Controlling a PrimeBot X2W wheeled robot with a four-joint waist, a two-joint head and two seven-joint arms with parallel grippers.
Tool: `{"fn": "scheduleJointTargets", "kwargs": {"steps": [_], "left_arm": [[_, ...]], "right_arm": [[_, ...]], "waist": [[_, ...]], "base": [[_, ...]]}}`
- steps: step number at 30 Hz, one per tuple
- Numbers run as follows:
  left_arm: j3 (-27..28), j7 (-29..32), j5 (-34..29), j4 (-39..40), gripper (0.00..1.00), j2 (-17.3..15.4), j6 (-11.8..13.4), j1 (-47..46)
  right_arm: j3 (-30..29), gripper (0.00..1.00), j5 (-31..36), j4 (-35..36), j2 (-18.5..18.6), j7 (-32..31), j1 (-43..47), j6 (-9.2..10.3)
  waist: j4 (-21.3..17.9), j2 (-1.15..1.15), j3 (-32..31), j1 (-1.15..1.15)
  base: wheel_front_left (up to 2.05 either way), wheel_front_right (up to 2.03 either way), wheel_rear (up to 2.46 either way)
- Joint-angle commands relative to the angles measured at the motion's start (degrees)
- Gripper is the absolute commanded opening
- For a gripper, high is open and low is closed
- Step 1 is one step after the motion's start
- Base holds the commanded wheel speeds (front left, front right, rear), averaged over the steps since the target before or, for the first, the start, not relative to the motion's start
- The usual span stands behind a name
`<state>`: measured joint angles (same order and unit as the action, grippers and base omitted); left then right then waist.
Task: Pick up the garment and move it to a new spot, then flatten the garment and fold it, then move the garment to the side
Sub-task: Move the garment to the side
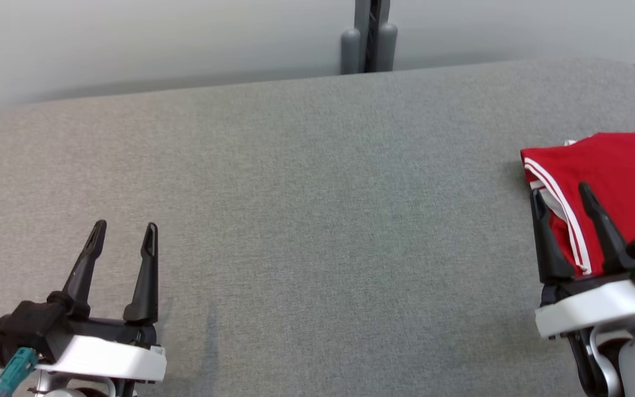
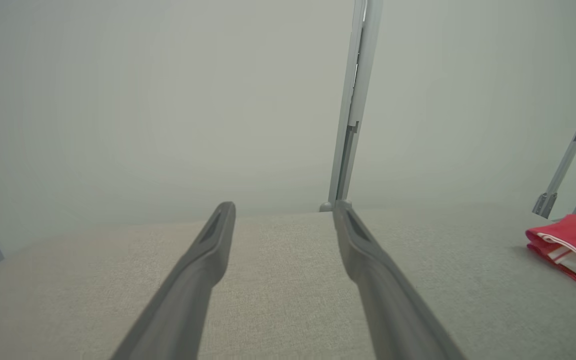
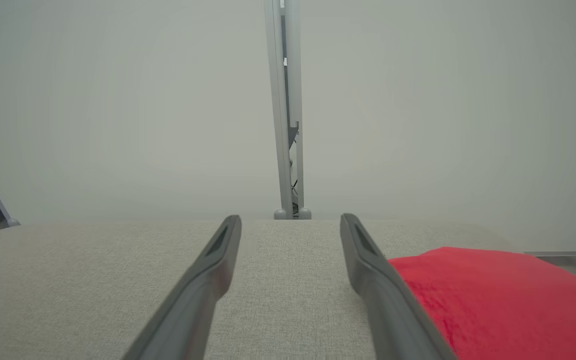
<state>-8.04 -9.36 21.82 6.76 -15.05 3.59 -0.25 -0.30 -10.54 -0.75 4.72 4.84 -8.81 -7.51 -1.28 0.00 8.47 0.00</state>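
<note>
Currently the red garment (image 1: 615, 176) lies folded, white stripes showing, on the grey desk (image 1: 317, 193), well right of the grey post (image 1: 371, 38). Right claw (image 1: 561, 191), also right of the post, sits at the garment's near-left corner, jaws spread, empty. Left claw (image 1: 125, 225) is well left of the post, spread wide, empty.

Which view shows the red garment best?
The head view: the red garment shows its folds and white stripes, though cropped at right. Left wrist view: a small end. Right wrist view: a plain red surface.
</note>
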Motion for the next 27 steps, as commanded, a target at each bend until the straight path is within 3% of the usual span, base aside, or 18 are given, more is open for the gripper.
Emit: {"fn": "scheduleJointTargets", "kwargs": {"steps": [1, 13, 27], "left_arm": [[0.01, -0.14, 0.4, -0.19, 1.0, -0.03, 0.08, 0.47], [-1.8, 1.64, 1.18, -2.26, 1.0, -0.27, -0.02, 4.91], [-2.05, 1.67, 1.87, -2.88, 1.0, -1.12, -0.06, 6.58]], "right_arm": [[-0.11, 1.0, 0.28, 0.61, -0.02, -0.36, 1.27, 0.05], [-1.76, 1.0, 0.43, 5.61, -0.83, -3.42, 11.56, 0.05], [-3.72, 1.0, 0.68, 9.27, -1.36, -5.56, 15.3, 0.05]], "waist": [[0.68, 0.0, -1.19, 0.0], [1.1, 0.0, -7.59, 0.0], [1.54, 0.0, -8.95, 0.0]], "base": [[0.0, 0.0, 0.0], [0.0, 0.0, 0.0], [0.0, 0.0, 0.0]]}}
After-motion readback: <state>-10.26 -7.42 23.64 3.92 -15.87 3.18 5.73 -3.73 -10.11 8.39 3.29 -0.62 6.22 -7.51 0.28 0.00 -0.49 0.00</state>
